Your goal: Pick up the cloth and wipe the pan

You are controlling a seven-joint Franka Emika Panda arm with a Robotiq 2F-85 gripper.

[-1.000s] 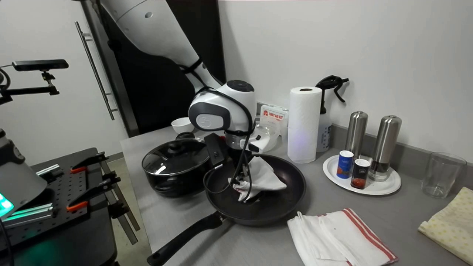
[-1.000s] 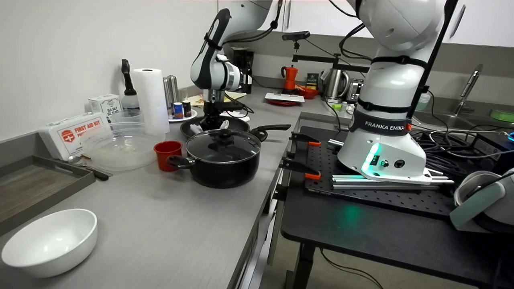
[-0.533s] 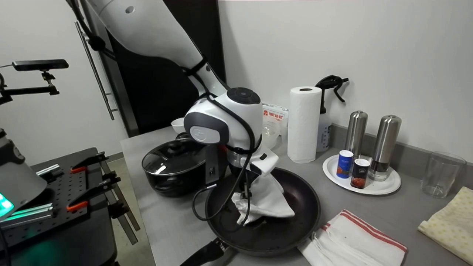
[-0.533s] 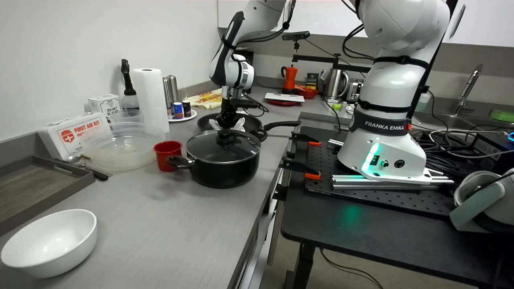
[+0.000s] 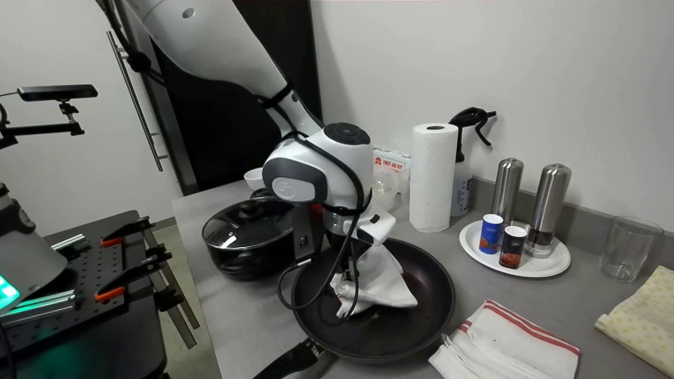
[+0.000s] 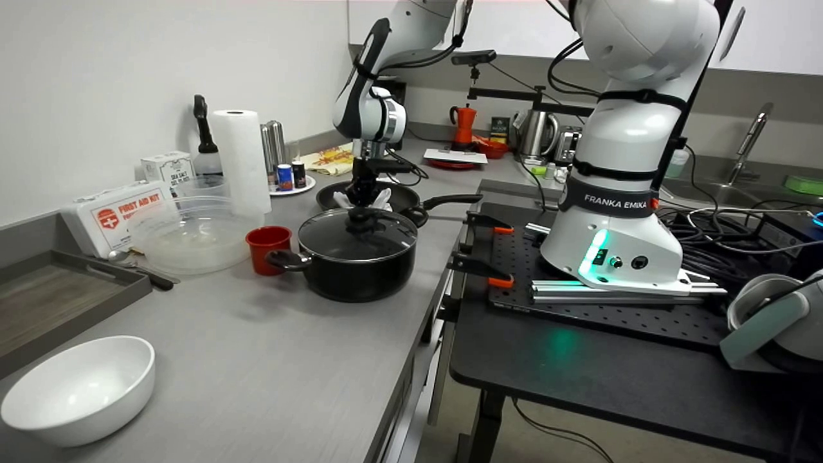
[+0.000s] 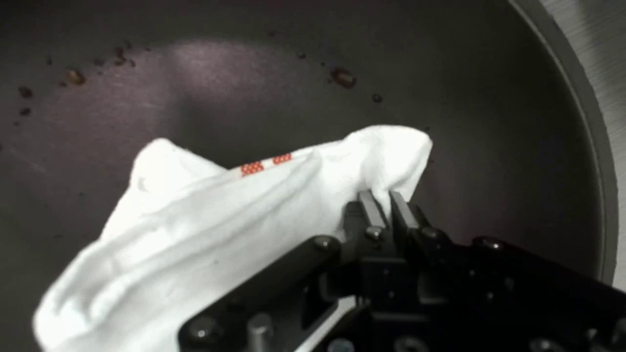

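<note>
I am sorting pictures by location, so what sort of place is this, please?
Most likely a kitchen, though I cannot tell whether at home or work: a faucet, a steel kettle and a lidded black pot suggest it.

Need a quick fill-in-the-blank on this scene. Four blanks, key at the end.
1. The gripper is shut on the white cloth inside the black frying ____.
2. The cup beside the lidded black pot is coloured ____.
3. The white plate holds ____ small white-topped shakers.
4. The lettering on the white case reads "FIRST ____ KIT".

Missing words: pan, red, two, AID.
</note>
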